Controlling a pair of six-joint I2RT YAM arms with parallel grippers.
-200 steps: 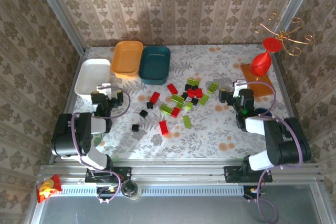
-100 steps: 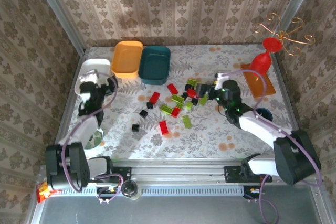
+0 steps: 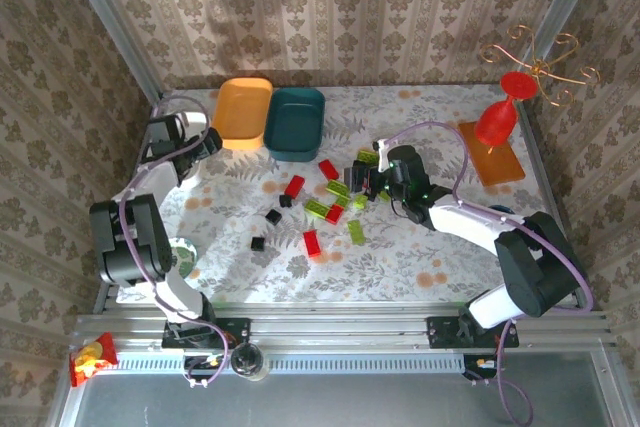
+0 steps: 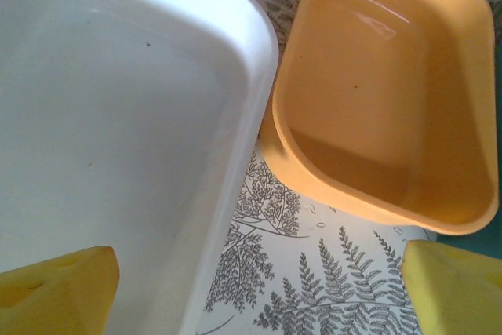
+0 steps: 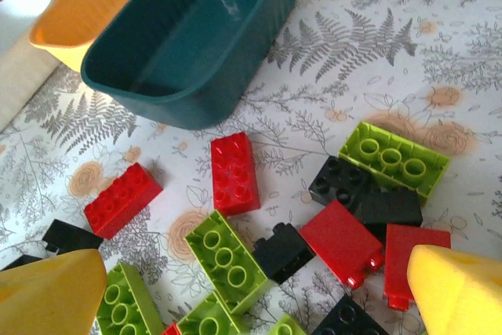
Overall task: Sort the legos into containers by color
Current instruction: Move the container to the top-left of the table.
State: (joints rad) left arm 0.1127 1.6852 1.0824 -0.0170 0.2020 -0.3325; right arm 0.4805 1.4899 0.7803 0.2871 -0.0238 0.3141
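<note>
right hand (image 3: 372, 180) spread wide above scattered legos (image 5: 234, 172).

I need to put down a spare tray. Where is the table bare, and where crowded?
Bare: the near strip of table before the legos, and the far patch between teal tray and orange mat. Crowded: the middle, where the right end effector hangs over the legos.

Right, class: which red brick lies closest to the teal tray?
The studs-up red brick just in front of the teal tray; every other red one lies farther from it.
</note>
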